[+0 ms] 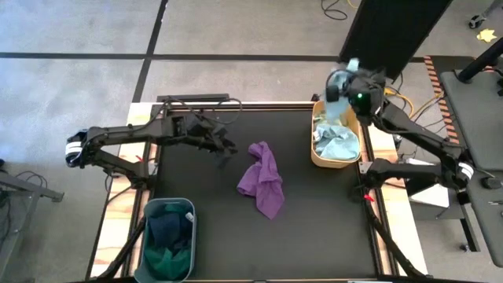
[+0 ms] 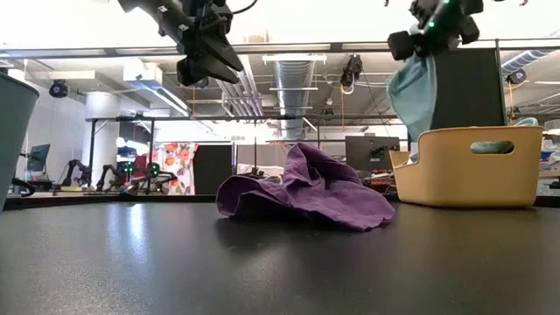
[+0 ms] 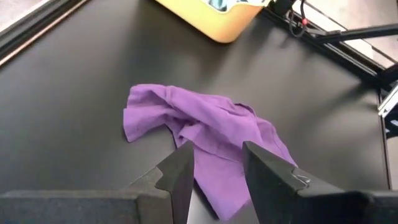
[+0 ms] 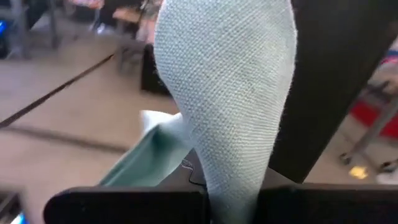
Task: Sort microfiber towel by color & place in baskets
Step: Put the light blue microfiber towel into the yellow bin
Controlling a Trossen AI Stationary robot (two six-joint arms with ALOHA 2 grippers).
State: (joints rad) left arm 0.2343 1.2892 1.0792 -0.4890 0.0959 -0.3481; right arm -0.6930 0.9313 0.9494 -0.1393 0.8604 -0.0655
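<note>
A purple towel (image 1: pixel 263 177) (image 2: pixel 306 192) (image 3: pixel 205 127) lies crumpled in the middle of the black table. My left gripper (image 1: pixel 224 149) (image 2: pixel 206 61) (image 3: pixel 214 168) hovers above the table just left of it, open and holding nothing. My right gripper (image 1: pixel 343 82) (image 2: pixel 420 39) is raised over the far end of the yellow basket (image 1: pixel 350 161) (image 2: pixel 468 166), shut on a light blue towel (image 2: pixel 416 92) (image 4: pixel 230 93). More light blue towels (image 1: pixel 336 143) lie in that basket. My right gripper holds the light blue towel by its upper end (image 2: pixel 422 61), coming from above. The cloth hangs slack below the fingers, bunched into several layers, and its lower end (image 2: pixel 409 149) reaches down to the yellow basket's rim. In the right wrist view the towel itself hides the fingertips.
A grey-teal basket (image 1: pixel 189 206) (image 2: pixel 13 131) stands at the table's near left corner, with dark blue and green towels (image 1: pixel 167 236) in it. Bare black table lies around the purple towel. Cables and frame rails run along the right edge (image 1: pixel 377 181).
</note>
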